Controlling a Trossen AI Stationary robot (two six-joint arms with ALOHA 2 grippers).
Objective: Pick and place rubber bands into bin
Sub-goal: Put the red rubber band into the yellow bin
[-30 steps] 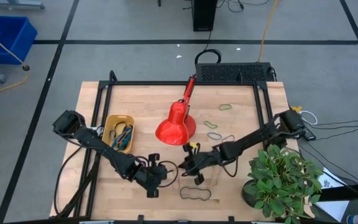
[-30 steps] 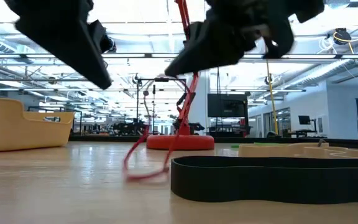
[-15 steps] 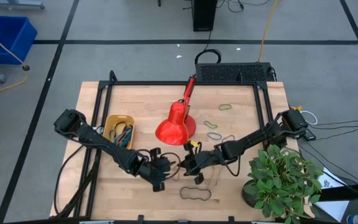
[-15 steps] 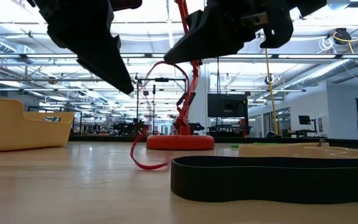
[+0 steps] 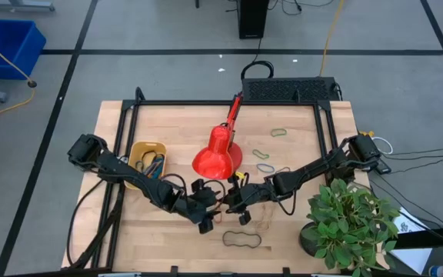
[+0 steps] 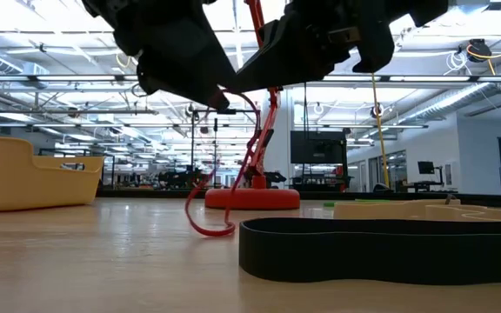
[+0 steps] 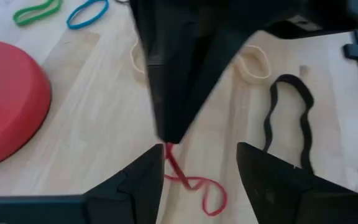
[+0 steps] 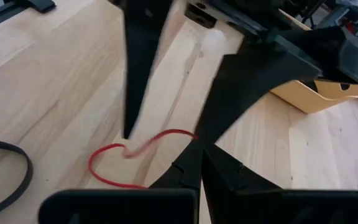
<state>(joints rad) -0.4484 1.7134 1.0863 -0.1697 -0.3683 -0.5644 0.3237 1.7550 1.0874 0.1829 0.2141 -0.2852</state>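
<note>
Both grippers meet over the front middle of the table [image 5: 175,123], just in front of the red lamp [image 5: 217,158]. The right gripper [image 8: 194,149] has its fingers closed to a tip on a red band [image 8: 126,165], whose free loop hangs down and touches the wood. The left gripper [image 7: 197,158] stands right against it with its fingers spread, one either side of the red band's [image 7: 194,186] upper strand; whether they touch it is hard to tell, as the other arm's finger blocks that spot.

The wood to the left of the pair lies bare up to the table's left frame rail. A large black band [image 5: 241,239] lies flat near the front edge, just in front of the grippers. A potted plant [image 5: 348,219] fills the front right corner, close beside the right arm.

The bin [image 5: 146,161] sits at the left side, next to the left arm's forearm, and holds a tangle of dark and bluish bands [image 5: 151,165].

Beyond the lamp on the right half lie more loose bands: a green one [image 5: 278,131], another green [image 5: 261,153], a blue [image 5: 264,168] and a pale one [image 5: 282,171], all well apart from the grippers. The lamp's base stands between the bin and those bands.
</note>
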